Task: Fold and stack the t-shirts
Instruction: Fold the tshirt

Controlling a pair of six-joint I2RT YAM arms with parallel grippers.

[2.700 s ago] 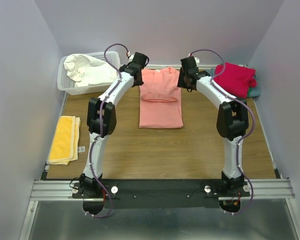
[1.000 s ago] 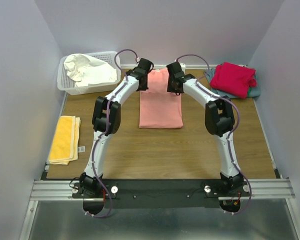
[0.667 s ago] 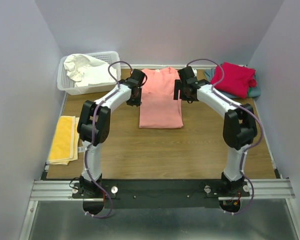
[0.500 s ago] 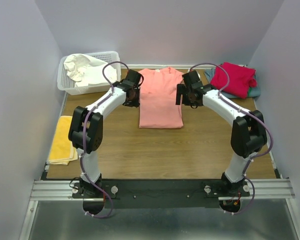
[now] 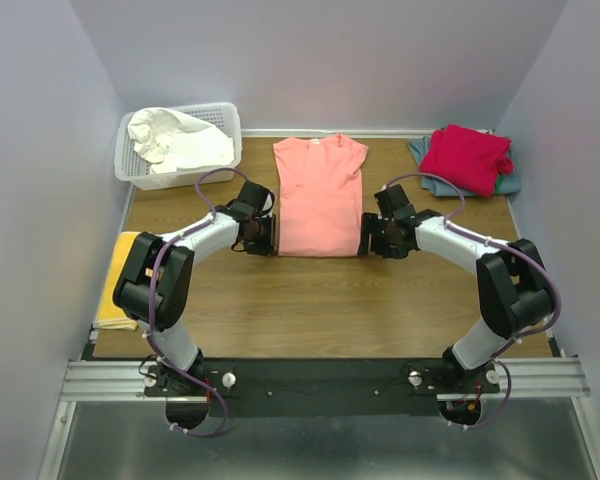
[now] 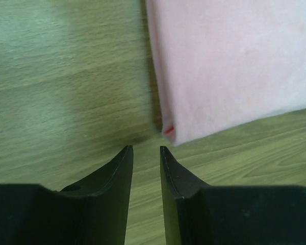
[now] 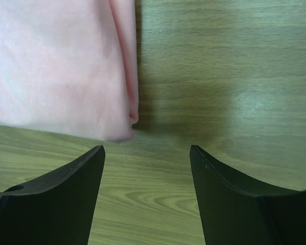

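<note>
The salmon-pink t-shirt (image 5: 320,195) lies flat mid-table, spread out unfolded with the collar at the far end. My left gripper (image 5: 266,238) is low beside its near left corner (image 6: 234,66); the jaws stand a narrow gap apart and hold nothing (image 6: 146,148). My right gripper (image 5: 368,241) is low beside the near right corner (image 7: 56,66), open and empty (image 7: 148,148). The crimson-red t-shirt (image 5: 467,157) lies folded on the grey-blue one (image 5: 511,184) at the far right. The white t-shirt (image 5: 176,139) lies crumpled in the basket.
The white lattice basket (image 5: 132,170) stands at the far left corner. A folded yellow cloth (image 5: 121,285) lies at the left edge, partly behind my left arm. Bare wood table (image 5: 320,300) lies between the shirt and the arm bases.
Both grippers have drawn back from the shirt's far end to its near corners, now low over the table. The sleeves stick out at the far end and the shirt lies spread out.
</note>
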